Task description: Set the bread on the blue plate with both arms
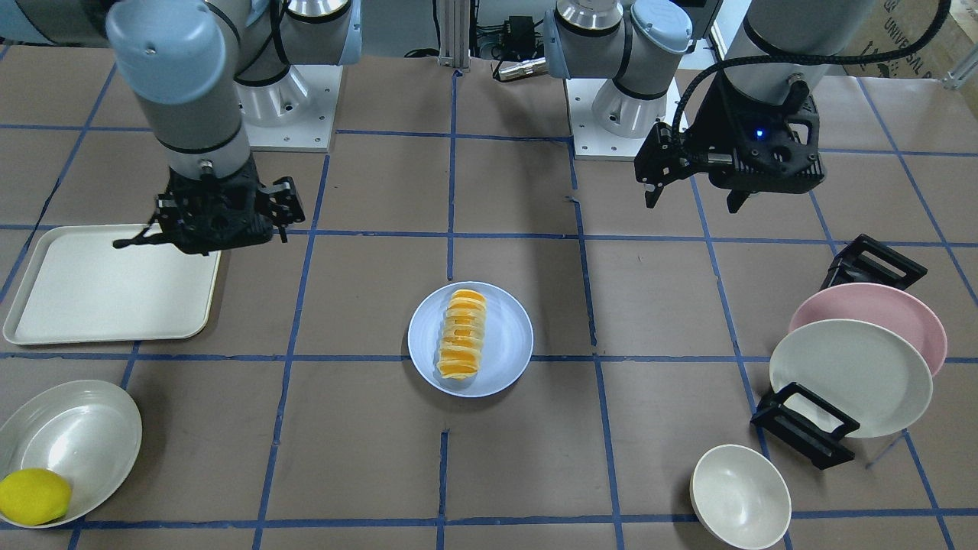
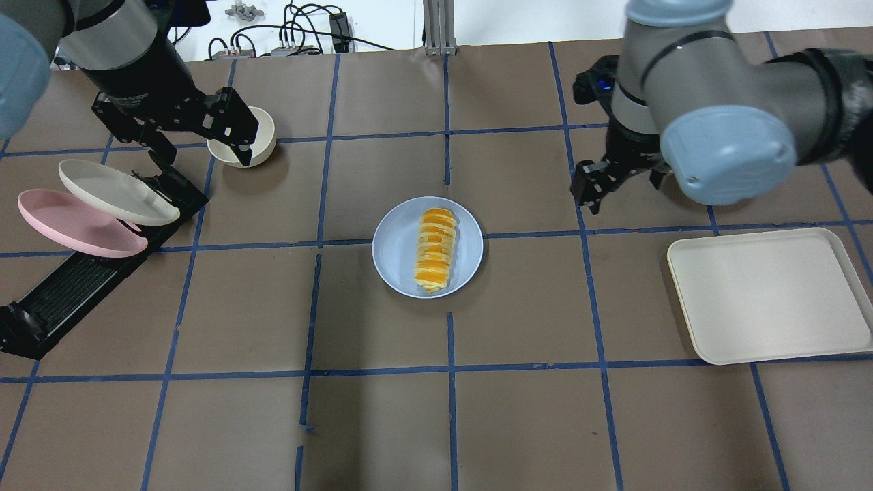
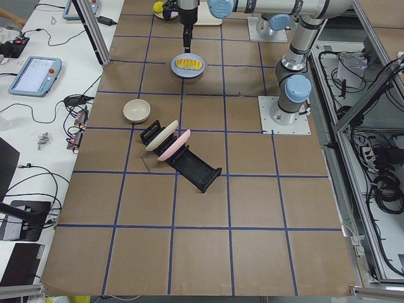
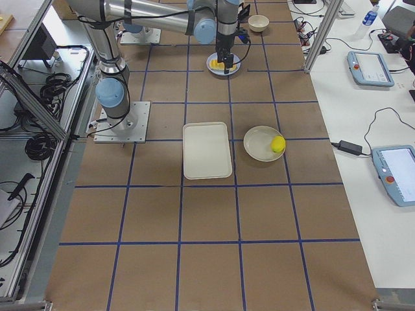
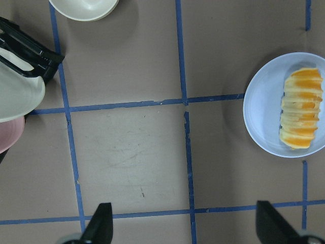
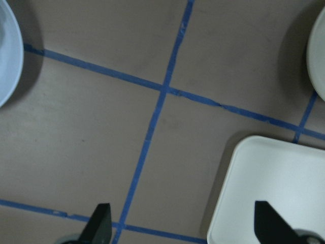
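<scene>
The bread [image 1: 461, 334], an orange and cream striped loaf, lies lengthwise on the blue plate [image 1: 510, 336] at the table's middle; both also show in the overhead view, bread [image 2: 434, 249] on plate [image 2: 395, 252], and in the left wrist view, bread [image 5: 300, 115] on plate [image 5: 261, 109]. My left gripper [image 1: 695, 197] [image 2: 201, 146] [image 5: 185, 229] is open and empty, raised above the table, off to the plate's side. My right gripper [image 1: 206, 233] [image 2: 614, 185] [image 6: 183, 226] is open and empty, raised near the tray's corner. Neither touches the bread or the plate.
A cream tray [image 2: 771, 293] lies on my right. A pale bowl [image 1: 84, 435] holds a yellow lemon [image 1: 34, 496]. On my left a black rack [image 2: 68, 286] holds a pink plate [image 2: 68, 225] and a cream plate [image 2: 109, 187]; a small cream bowl [image 2: 267, 136] sits beyond.
</scene>
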`<action>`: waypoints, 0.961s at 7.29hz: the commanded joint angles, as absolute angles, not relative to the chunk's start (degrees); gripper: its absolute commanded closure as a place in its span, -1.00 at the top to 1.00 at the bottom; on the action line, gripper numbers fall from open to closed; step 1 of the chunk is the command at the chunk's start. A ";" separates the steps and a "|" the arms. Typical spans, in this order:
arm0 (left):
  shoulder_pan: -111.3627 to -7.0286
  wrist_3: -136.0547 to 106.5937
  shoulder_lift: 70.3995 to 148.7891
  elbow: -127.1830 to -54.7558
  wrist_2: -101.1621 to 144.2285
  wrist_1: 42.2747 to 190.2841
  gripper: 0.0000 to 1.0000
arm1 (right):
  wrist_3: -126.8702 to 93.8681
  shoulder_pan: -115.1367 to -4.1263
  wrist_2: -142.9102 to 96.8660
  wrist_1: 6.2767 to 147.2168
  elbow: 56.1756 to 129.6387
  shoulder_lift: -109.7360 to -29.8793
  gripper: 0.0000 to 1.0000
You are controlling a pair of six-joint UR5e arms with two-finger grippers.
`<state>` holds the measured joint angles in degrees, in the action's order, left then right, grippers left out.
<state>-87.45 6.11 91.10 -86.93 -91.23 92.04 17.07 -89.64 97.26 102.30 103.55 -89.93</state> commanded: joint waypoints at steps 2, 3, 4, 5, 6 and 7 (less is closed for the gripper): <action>-88.85 5.71 91.76 -85.96 -92.02 91.67 1.00 | 22.49 -79.90 101.04 93.54 107.23 -100.26 0.98; -88.94 5.54 92.45 -83.78 -92.11 92.89 1.00 | 25.02 -79.28 103.08 90.56 107.66 -103.07 0.94; -89.12 5.54 93.33 -81.58 -92.02 95.60 1.00 | 25.05 -78.84 102.49 88.79 107.93 -104.84 0.94; -89.12 5.54 93.60 -81.21 -91.50 95.71 1.00 | 25.05 -78.84 102.05 88.77 109.06 -105.55 0.99; -89.21 4.06 93.60 -81.99 -91.41 95.80 1.00 | 25.22 -79.10 98.47 89.12 109.51 -106.34 0.99; -89.30 3.78 93.43 -82.52 -91.67 95.71 1.00 | 25.49 -79.10 98.00 89.38 109.51 -106.17 0.99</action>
<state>-89.19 4.44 93.47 -82.06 -91.57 95.62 25.19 -79.05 99.57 89.19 109.21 -105.84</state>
